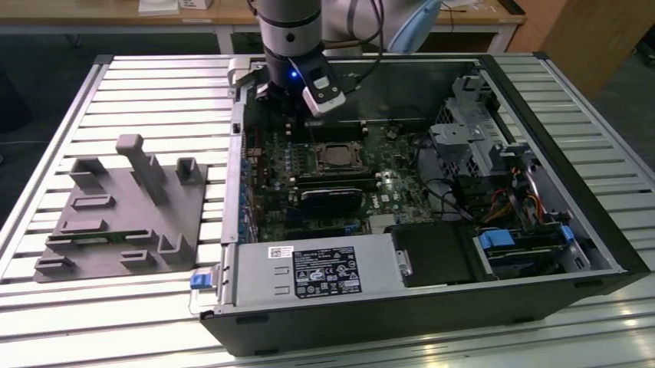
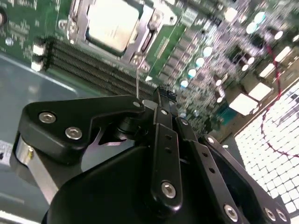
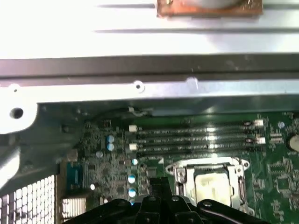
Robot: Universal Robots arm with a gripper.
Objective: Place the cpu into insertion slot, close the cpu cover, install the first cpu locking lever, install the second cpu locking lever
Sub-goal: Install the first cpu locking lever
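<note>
The cpu (image 1: 336, 158) lies flat in its socket on the green motherboard inside the open computer case. Its silvery-tan top shows in both wrist views (image 2: 112, 22) (image 3: 212, 184). The cpu cover (image 2: 150, 29) (image 3: 179, 172) lies down around it as a silvery frame. My gripper (image 1: 304, 115) hangs over the board just beyond the socket, toward the case's far wall. Its black fingers (image 2: 159, 95) (image 3: 159, 185) meet at the tips and I see nothing between them. A thin silvery rod (image 2: 137, 81) rises from the socket's corner toward the fingertips.
Black memory slots (image 3: 196, 140) run beside the socket. A drive cage and cables (image 1: 492, 176) take up the case's side at the exterior view's right, with a power supply (image 1: 317, 272) in front. A grey moulded fixture (image 1: 123, 211) rests on the slatted table at the exterior view's left.
</note>
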